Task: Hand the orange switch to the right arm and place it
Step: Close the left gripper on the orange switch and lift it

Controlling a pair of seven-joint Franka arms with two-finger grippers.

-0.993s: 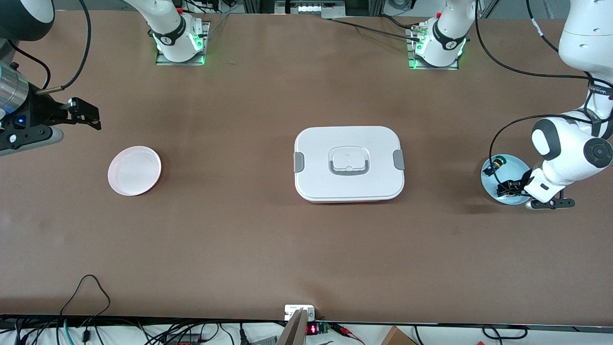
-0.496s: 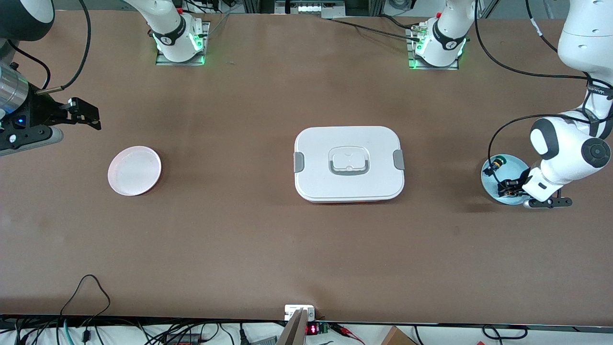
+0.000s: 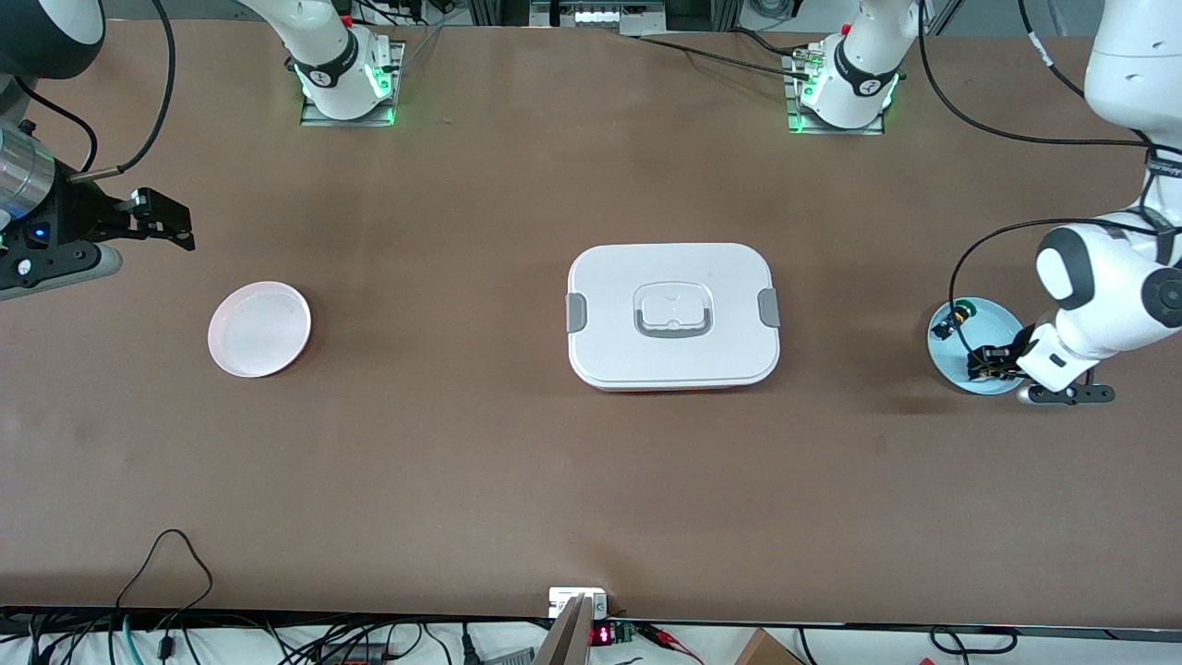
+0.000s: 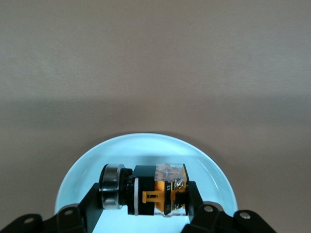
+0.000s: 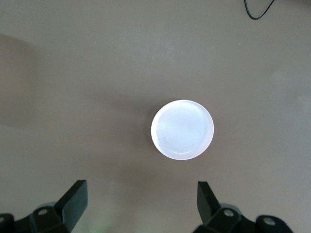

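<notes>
The switch (image 4: 146, 190) lies on its side btwn the left hand's (image 4: 142, 206) fingers, which are clamped on it, over the blue dish (image 3: 951, 356) at the left arm's end of the table (image 3: 462, 462); whether it's lifted clear of the dish can't be told. Grip looks to span the switch end to end, from the metal band to the orange block, so it's about centred, though the switch could pivot or slip as the arm lifts or swings. A green-capped switch (image 3: 965, 306) sits in the same dish, farther from the front camera; a low exit could knock it or drag the dish. The white box (image 3: 673, 316) sits mid-table btwn the arms, so a low carry risks clipping its lid. The right hand (image 3: 175, 226) waits w/ fingers wide apart, in the air by the pink dish (image 3: 259, 329) at its own end. Handoff is the main risk: tiny part, little free surface left for the 2nd hand, so a misaligned pinch or early release would likely drop it.
</notes>
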